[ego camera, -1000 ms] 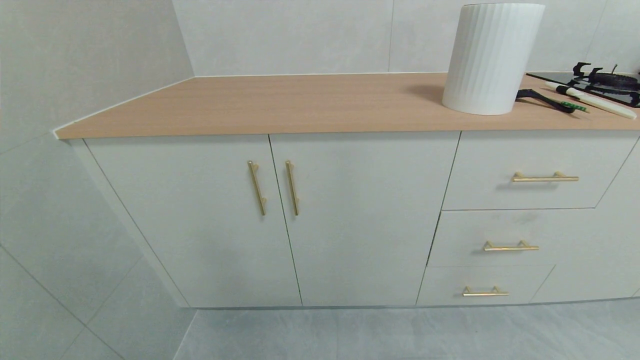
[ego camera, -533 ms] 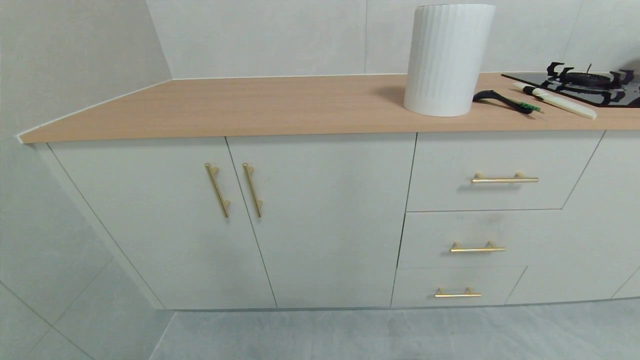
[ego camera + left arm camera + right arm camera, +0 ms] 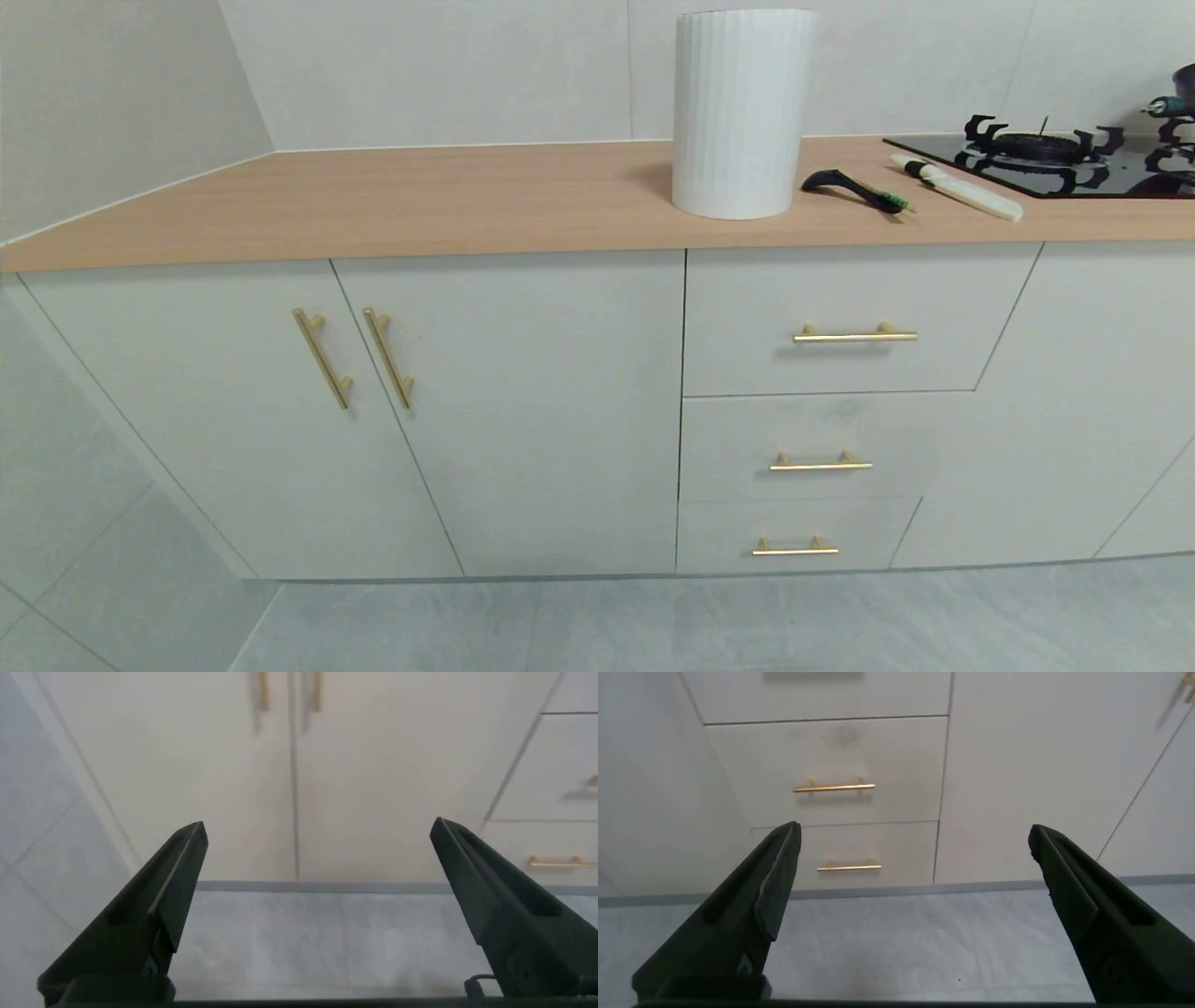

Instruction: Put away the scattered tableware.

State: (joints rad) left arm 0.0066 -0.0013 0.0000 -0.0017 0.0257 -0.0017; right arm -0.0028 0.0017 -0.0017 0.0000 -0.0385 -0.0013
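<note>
- the left end effector (image 3: 318, 835) is hanging low in front of the cabinet doors (image 3: 392, 775). its two dark fingers (image 3: 154, 910) are standing wide apart with nothing between them, and the grey floor (image 3: 318, 943) is showing beyond.
- the right end effector (image 3: 915, 833) is also hanging low with its fingers spread apart and gripping nothing. it is facing the lower drawers (image 3: 831, 761), each of which is carrying a gold bar handle.
- in the head view, the wooden tabletop (image 3: 420, 201) is running across the upper half, from about 9 o'clock to 3 o'clock.
- a tall white ribbed holder (image 3: 740, 112) is standing upright on the tabletop at about 1 o'clock of the head view, near the front edge.
- a black-handled utensil (image 3: 851, 189) with a green tip is lying flat on the tabletop at the holder's 3 o'clock, just beside it but not touching it.
- a white knife (image 3: 957, 186) with a dark band near one end is lying flat at the utensil's 3 o'clock, close to it but apart. its far end is reaching the edge of the black gas hob (image 3: 1046, 154).
- the hob is sitting in the tabletop at about 2 o'clock of the head view, and black pan supports are standing on it.
- a stack of three drawers is sitting below the holder, and the two doors with gold handles are sitting at the stack's 9 o'clock. all of them are closed.
</note>
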